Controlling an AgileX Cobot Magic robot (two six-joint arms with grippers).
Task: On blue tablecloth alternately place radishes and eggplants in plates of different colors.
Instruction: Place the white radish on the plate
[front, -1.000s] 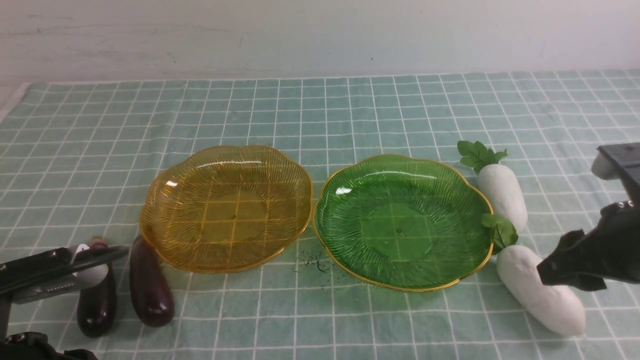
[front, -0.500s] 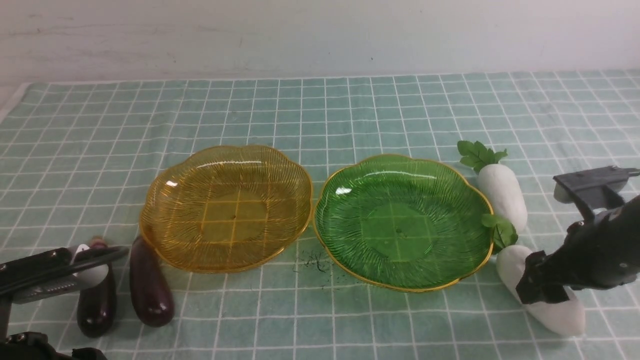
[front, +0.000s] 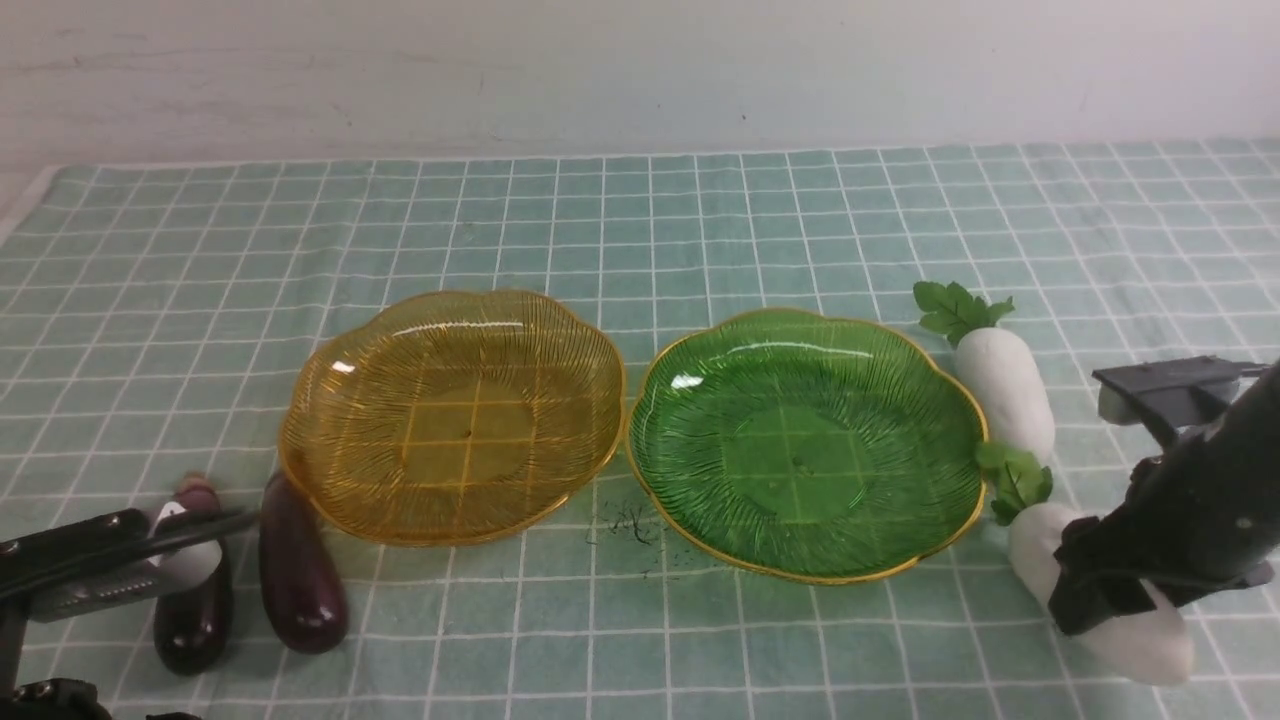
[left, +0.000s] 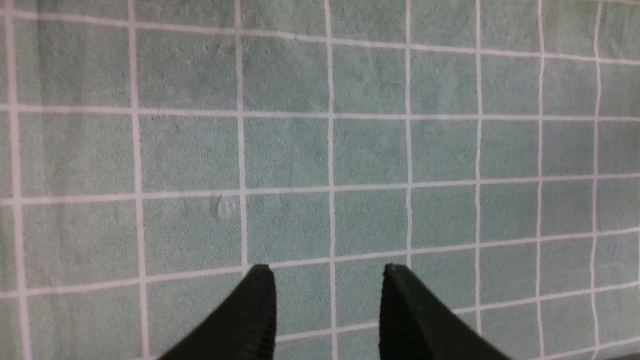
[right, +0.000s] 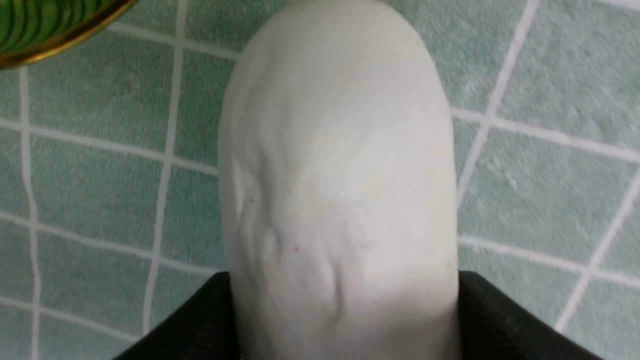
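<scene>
My right gripper (front: 1105, 595) squeezed the plump white radish with green leaves (front: 1032, 548) near the desk's front right corner, just beside the see-through green ribbed plate (front: 800, 450). I was grabbing it. Next, I guess, it needed lifting over the rim. My left gripper (left: 327, 295) hung open.

Two plates stood side by side on the tablecloth (front: 700, 220), rims nearly touching. The inner eggplant (front: 300, 580) lay at the front left of the left plate (front: 455, 415), just beside its rim. The outer eggplant (front: 195, 620) lay further left, under the left gripper (left: 327, 280). The rear radish (front: 1005, 385) lay just right of the right plate (front: 800, 450). Before it lay the front radish (front: 1150, 640), straddled by the right gripper (front: 1100, 600), one finger against each side.
</scene>
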